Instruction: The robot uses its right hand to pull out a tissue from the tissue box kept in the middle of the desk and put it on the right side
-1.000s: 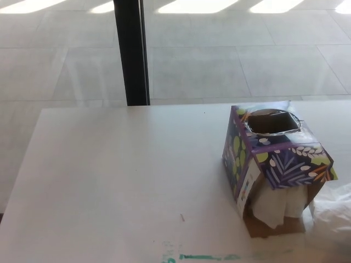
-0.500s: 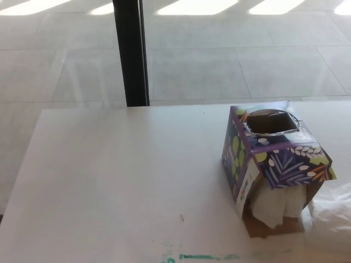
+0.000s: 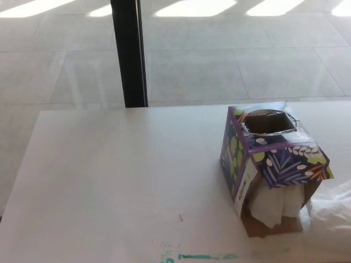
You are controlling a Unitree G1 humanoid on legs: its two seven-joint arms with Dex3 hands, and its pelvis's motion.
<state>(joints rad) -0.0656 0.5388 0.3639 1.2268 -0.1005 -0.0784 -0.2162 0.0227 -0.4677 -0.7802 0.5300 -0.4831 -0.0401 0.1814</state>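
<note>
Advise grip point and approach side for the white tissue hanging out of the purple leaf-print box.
Pinch the white tissue at its lower hanging fold, below the torn-open flap of the purple leaf-print cardboard tissue box. Come from the near side, the edge facing the robot: the tissue spills out of that face, while the oval top opening looks empty. Neither hand is in view.

Office-like: white desk [image 3: 109, 175], tiled floor [image 3: 219, 60]

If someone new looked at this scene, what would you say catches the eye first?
The purple leaf-patterned tissue box on the right of the white desk, its near side torn open with tissues spilling out. Next, the black post behind the desk and crumpled white material at the right edge. Neither robot hand shows.
</note>
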